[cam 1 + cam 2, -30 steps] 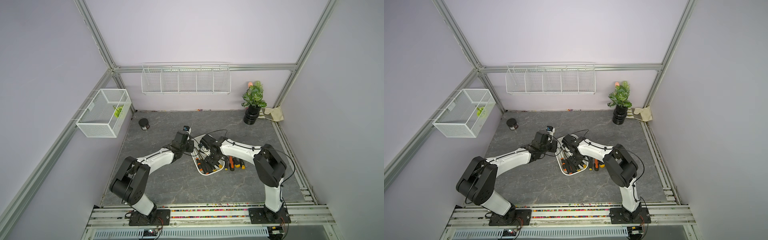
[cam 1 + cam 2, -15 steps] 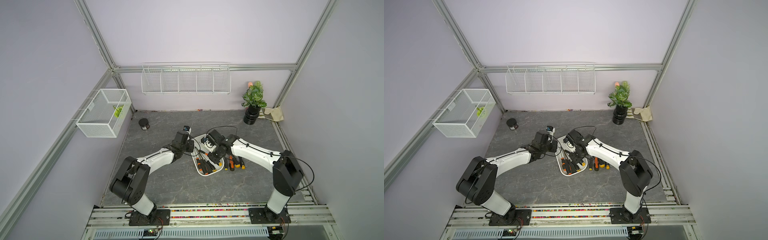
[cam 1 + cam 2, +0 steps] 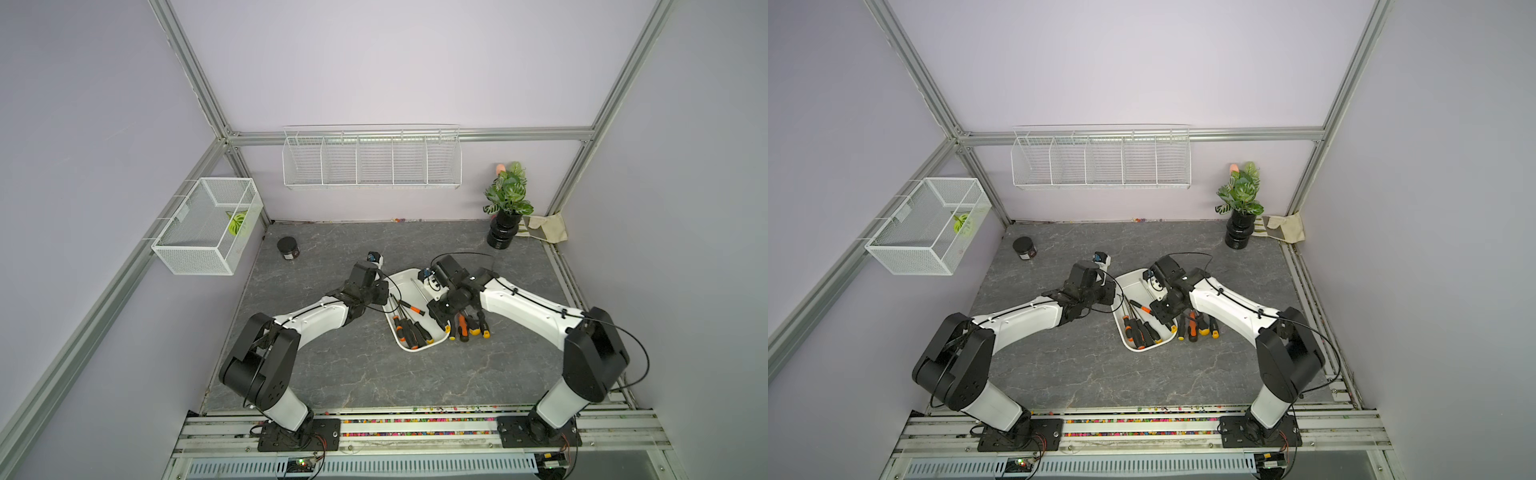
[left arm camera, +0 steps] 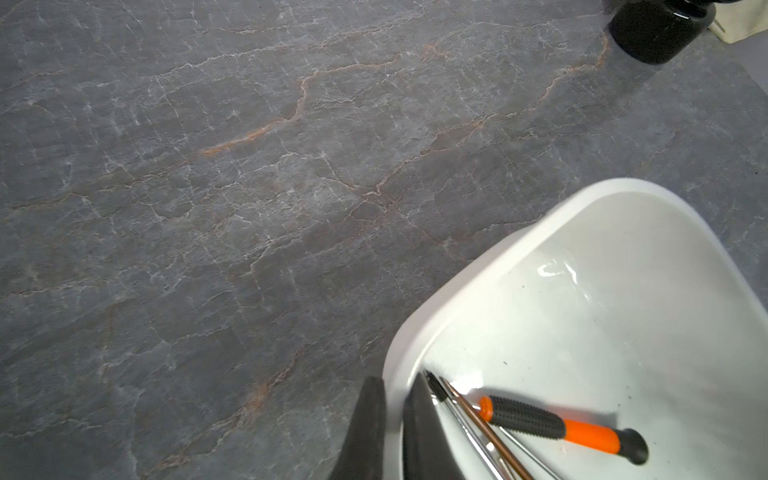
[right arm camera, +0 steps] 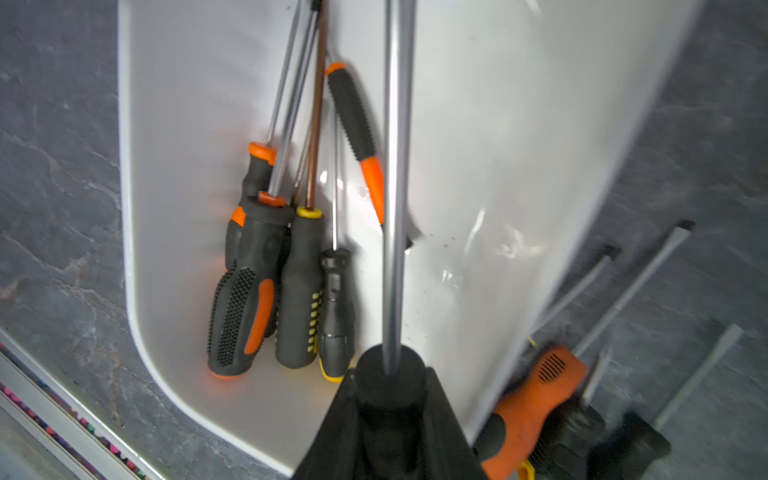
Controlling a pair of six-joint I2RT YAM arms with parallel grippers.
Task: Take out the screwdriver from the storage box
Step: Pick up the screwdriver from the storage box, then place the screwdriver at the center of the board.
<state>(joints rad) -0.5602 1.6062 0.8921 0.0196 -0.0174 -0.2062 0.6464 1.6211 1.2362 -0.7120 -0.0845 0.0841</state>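
The storage box (image 3: 405, 282) (image 3: 1133, 282) is a shallow white tub in the middle of the table. My left gripper (image 3: 384, 297) (image 4: 392, 384) is shut on its left rim (image 4: 498, 245), one finger inside and one outside. Over the box's right side, my right gripper (image 3: 440, 316) (image 5: 388, 378) is shut on the black handle of a screwdriver (image 5: 395, 166). Its long steel shaft (image 3: 419, 289) points toward the far end of the box. Several more screwdrivers (image 3: 411, 330) (image 5: 299, 282) lie in the box (image 5: 478, 145), among them a thin orange and black one (image 4: 557, 428).
Several screwdrivers (image 3: 469, 326) (image 5: 536, 395) lie on the table against the box's right wall. At the back are a black jar (image 3: 288, 248), a potted plant (image 3: 508, 208) and a cloth (image 3: 544, 226). A wire-mesh basket (image 3: 208, 226) and a wire rack (image 3: 372, 160) hang on the walls.
My right arm has risen, lifting its gripper and the screwdriver higher over the box. The left arm has not moved.
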